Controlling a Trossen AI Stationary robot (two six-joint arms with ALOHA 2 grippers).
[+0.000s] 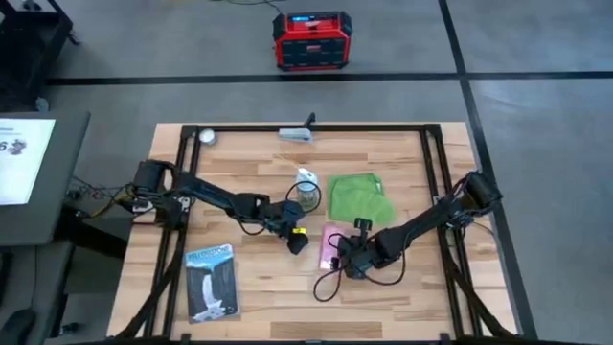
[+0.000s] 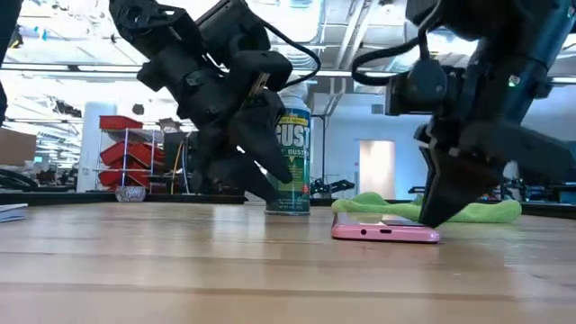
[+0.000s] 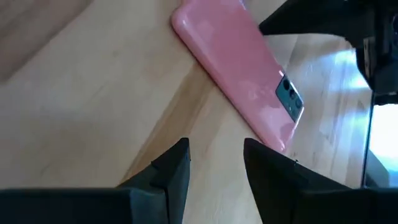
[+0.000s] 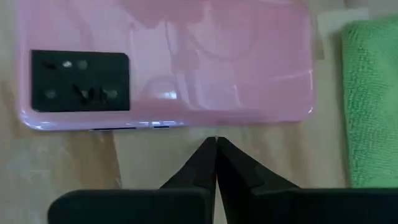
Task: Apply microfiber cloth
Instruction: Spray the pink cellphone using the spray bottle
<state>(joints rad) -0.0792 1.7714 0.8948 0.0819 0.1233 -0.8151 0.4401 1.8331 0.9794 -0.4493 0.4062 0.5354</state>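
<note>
Both grippers low beside pink phone (image 4: 168,59).
Right gripper (image 4: 216,144), fingers pressed together, tips at phone's edge; left gripper (image 3: 214,155) slightly spread, holding nothing. Microfiber cloth (image 1: 359,196) flat on table (image 1: 259,297) beyond phone, near spray can (image 2: 291,162).

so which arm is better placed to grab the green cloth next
Probably the right. The right gripper, shut and empty, sits at the pink phone just below the microfiber cloth. The left gripper, open, is across the phone, farther from it.
</note>
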